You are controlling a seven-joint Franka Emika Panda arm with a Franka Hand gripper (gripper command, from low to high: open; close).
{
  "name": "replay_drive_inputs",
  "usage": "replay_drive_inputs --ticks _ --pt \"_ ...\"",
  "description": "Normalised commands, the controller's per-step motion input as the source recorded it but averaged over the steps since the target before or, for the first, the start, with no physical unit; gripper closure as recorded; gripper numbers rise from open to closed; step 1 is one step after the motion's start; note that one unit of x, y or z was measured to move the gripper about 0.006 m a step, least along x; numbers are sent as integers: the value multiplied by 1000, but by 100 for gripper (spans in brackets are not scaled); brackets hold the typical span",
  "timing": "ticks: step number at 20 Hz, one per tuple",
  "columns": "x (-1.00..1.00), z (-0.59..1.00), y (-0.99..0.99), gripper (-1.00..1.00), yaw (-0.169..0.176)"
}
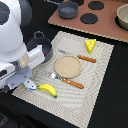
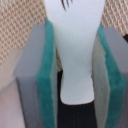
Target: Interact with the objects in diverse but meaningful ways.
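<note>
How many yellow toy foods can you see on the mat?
2. The banana lies near the mat's front edge, beside the gripper. The cheese wedge sits at the far corner, past the plate. The robot arm may hide more.

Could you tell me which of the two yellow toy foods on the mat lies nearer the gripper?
The yellow banana, curved and lying at the mat's near edge beside the gripper. The yellow cheese wedge sits at the mat's far side, beyond the round plate.
</note>
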Motion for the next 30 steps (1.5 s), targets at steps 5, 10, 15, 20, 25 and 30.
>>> replay_drive_inputs --ticks 5,10,15,20,25,30 --pt "0 -1 3 100 1" --pt "0 596 130 100 3" --pt "0 1000 348 100 39" --pt "46 1000 480 100 49" --pt "307 1000 782 100 49" --pt "458 896 815 100 22"
